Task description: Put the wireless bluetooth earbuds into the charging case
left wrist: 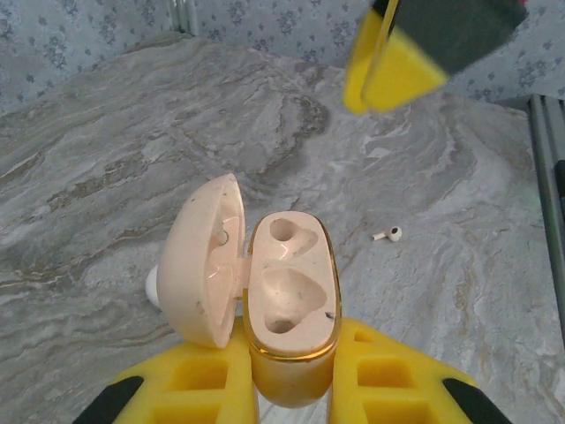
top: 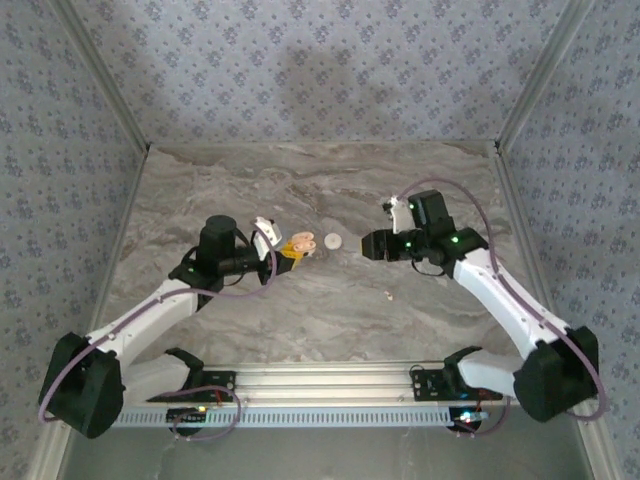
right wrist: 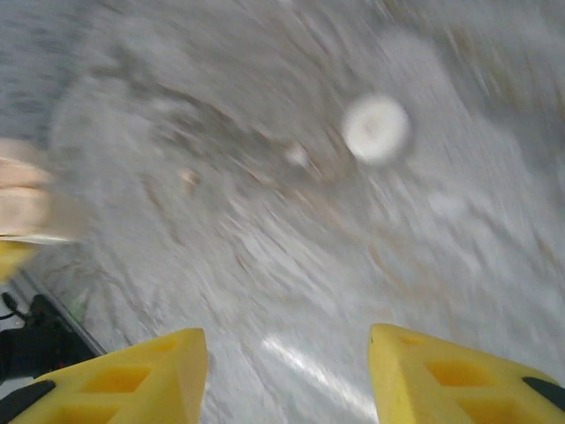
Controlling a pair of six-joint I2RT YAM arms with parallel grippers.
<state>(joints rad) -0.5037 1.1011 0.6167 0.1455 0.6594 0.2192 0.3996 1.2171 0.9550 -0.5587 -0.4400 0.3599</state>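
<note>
My left gripper point(left wrist: 291, 389) is shut on the charging case point(left wrist: 291, 291), a peach-cream oval case held well above the table. Its lid point(left wrist: 201, 261) hangs open to the left and both wells are empty. From above, the case point(top: 301, 247) sits at the left gripper's point(top: 292, 252) tip. One white earbud point(left wrist: 389, 234) lies on the marble to the right of the case; in the top view the earbud point(top: 388, 294) is in front of the right arm. My right gripper point(top: 364, 245) hovers open, nothing between its fingers point(right wrist: 132, 380), facing the case point(right wrist: 22, 203) from the right.
A small round white disc point(top: 332, 240) lies on the marble table point(top: 250, 190) between the two grippers; the disc point(right wrist: 377, 129) shows blurred in the right wrist view and peeks out behind the lid point(left wrist: 152, 284). Patterned walls and metal rails enclose the table.
</note>
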